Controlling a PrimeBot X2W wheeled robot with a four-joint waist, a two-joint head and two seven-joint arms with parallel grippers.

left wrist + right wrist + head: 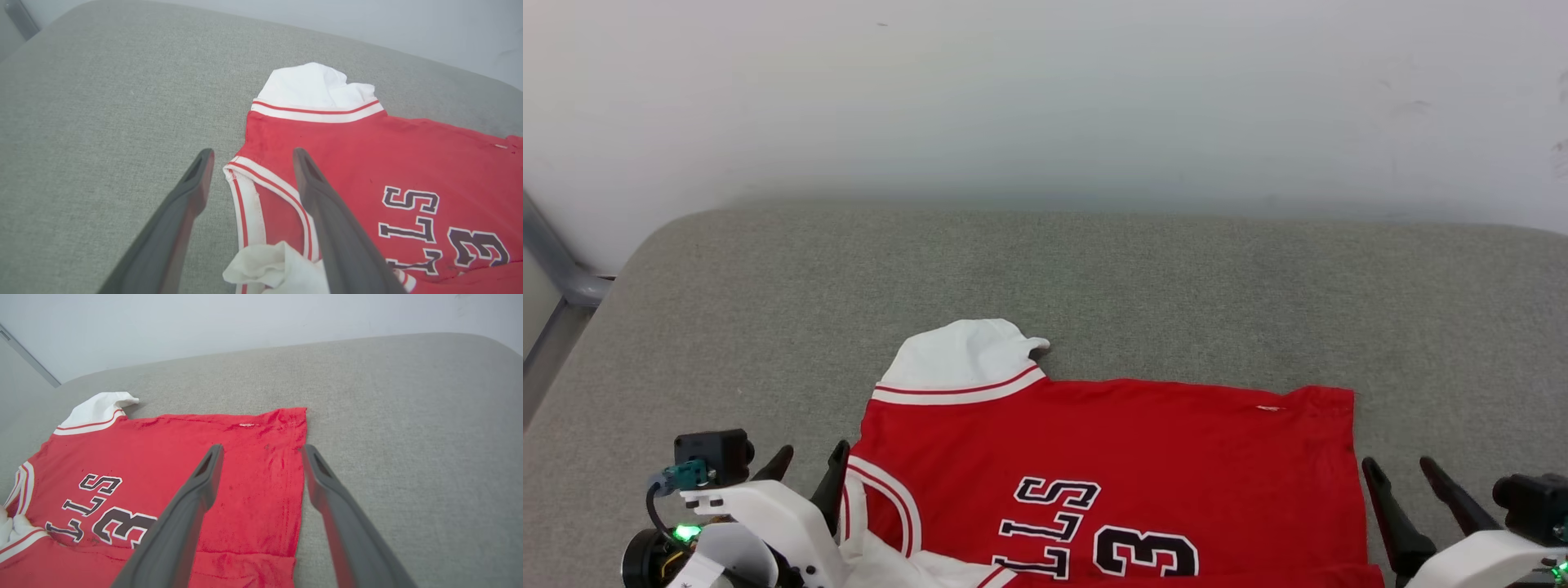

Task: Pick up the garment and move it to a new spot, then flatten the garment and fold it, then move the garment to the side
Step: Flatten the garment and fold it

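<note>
Head view, garment (1111,457): red jersey lying front up on the grey cushion (1094,269), at 6 o'clock of the frame, its near part cut off by the bottom edge.
Lettering: black, white-outlined letters and a numeral 3, turned sideways, at 6 o'clock on the red panel.
Sleeve (968,355): white, with red-white striped trim, sticking out at 11 o'clock of the garment.
White cloth (265,265): bunched at 7 o'clock of the garment, beside a curved striped band.
Hem: straight red edge at 3 o'clock of the garment, lying flat.
Left gripper (810,457): at 8 o'clock of the frame, fingers spread wide, nothing between them. In the left wrist view one finger stands over bare cushion and the other over the striped band; contact cannot be told.
Right gripper (1398,474): at 4 o'clock, fingers spread wide and empty. In the right wrist view it straddles the hem, one finger over red cloth, the other over cushion.
Wall (1045,82): pale, at 12 o'clock.
Metal bar (556,269): grey, at 9 o'clock.
</note>
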